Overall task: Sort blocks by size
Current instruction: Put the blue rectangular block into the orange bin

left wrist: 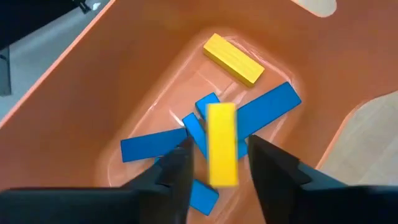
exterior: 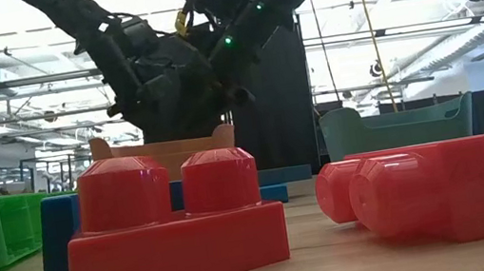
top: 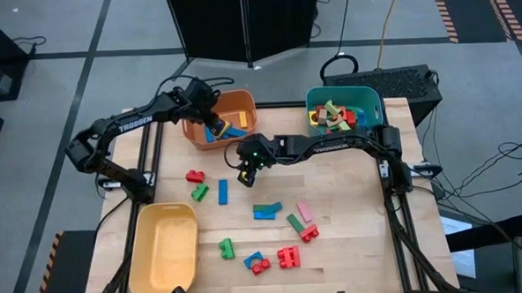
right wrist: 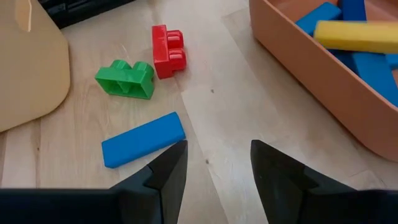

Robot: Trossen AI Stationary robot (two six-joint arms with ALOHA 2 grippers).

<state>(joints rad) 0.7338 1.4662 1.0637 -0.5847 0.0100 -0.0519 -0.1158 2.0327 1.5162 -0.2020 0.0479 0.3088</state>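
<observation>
My left gripper is open, pointing down into the orange bin. A yellow bar shows blurred between its fingers, with a gap on each side. Several blue bars and another yellow bar lie on the bin's floor. My right gripper is open and empty above the table, just right of a blue bar. Near that bar lie a red studded brick and a green one. More blocks lie scattered on the near half of the table.
A teal bin holding mixed blocks stands at the far right. A yellow bin stands at the near left. In the low view, big red bricks lie close to the camera. Bare wood lies between the orange bin and the scattered blocks.
</observation>
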